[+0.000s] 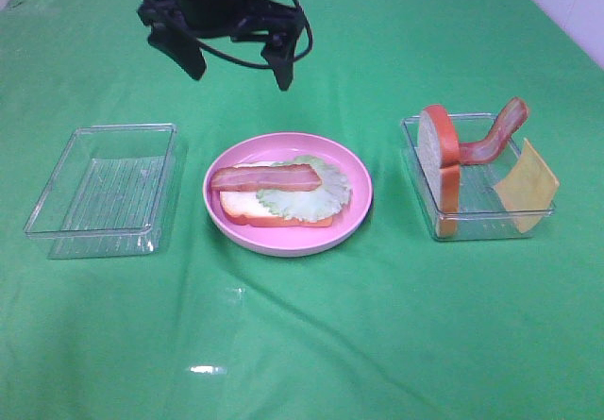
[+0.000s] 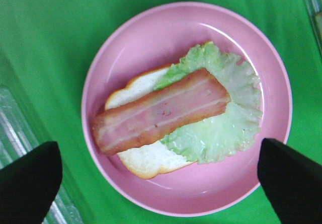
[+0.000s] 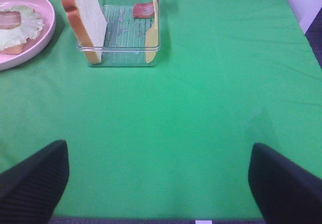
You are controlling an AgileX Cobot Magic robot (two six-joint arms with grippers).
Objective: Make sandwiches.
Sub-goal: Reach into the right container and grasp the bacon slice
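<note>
Green cloth [image 1: 302,344] tabletop: sandwich stack [image 1: 274,192] half built on pink plate [image 1: 288,241], both pincers released.
L gripper [image 1: 239,73] hangs jaws wide above plate's far side, holding nothing; stack sits just near of it: base bread [image 1: 247,208] w/ lettuce [image 1: 326,193] and top bacon [image 1: 264,178] laid on, bacon's long axis running left-right. R gripper [image 3: 158,183], seen only in its wrist cam, is likewise spread and bare over cloth; right tray [image 1: 472,226] lies far of it and a bit left, well apart, so R arm looks nearer to the unused parts. That tray holds upright bread [image 1: 439,151] on edge at its left wall, spare bacon [image 1: 495,137] propped over far rim, cheese square [image 1: 527,189] leaning on its right wall. Nothing visible in left tray [image 1: 104,184]. Cheese prob next.
</note>
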